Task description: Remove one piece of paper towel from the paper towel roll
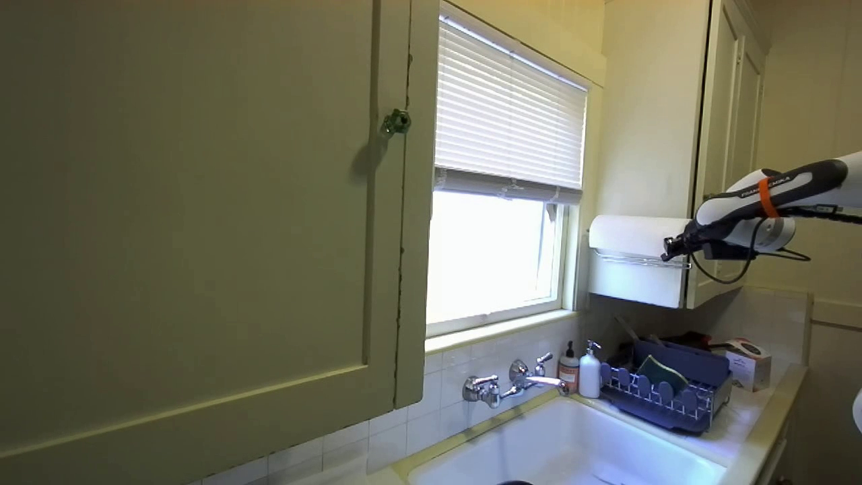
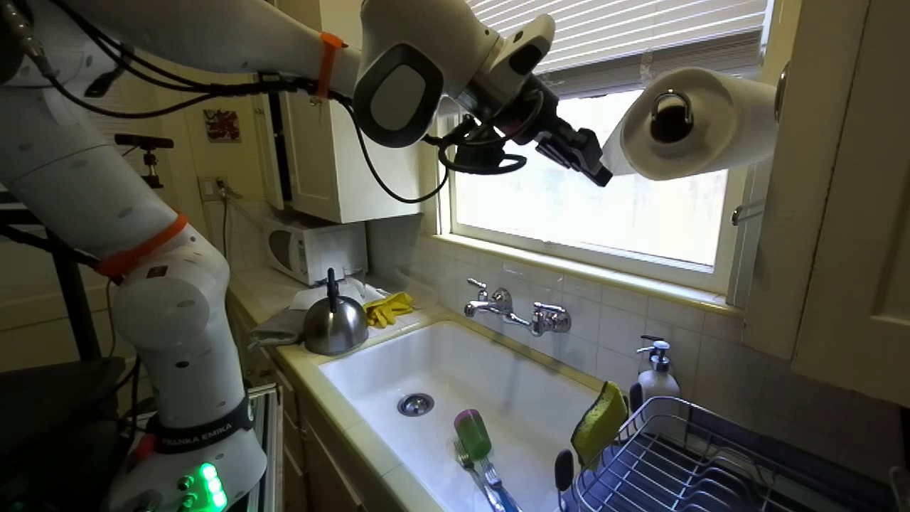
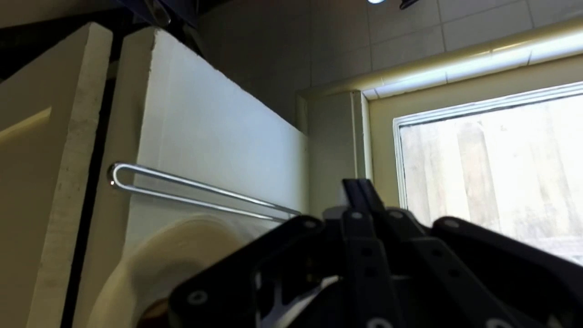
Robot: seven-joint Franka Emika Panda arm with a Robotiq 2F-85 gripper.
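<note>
The white paper towel roll (image 1: 633,234) lies horizontal on its holder at the cabinet side. It also shows in an exterior view (image 2: 736,128), beside the window. Its end shows at the lower left of the wrist view (image 3: 182,239). A loose piece of paper towel (image 2: 621,158) sticks out from the roll towards my fingertips. My gripper (image 2: 601,174) is at the edge of this sheet. In the wrist view, my gripper (image 3: 357,183) has its fingers together. In an exterior view, my gripper (image 1: 668,249) overlaps the roll. I cannot tell whether the sheet's edge is pinched.
A metal rail (image 3: 200,189) is fixed to the cabinet side (image 3: 227,123) near the roll. The window (image 2: 569,192) and blind (image 1: 508,108) are close behind. Below are the faucet (image 2: 526,313), sink (image 2: 426,355), soap bottle (image 2: 657,380) and dish rack (image 2: 682,462).
</note>
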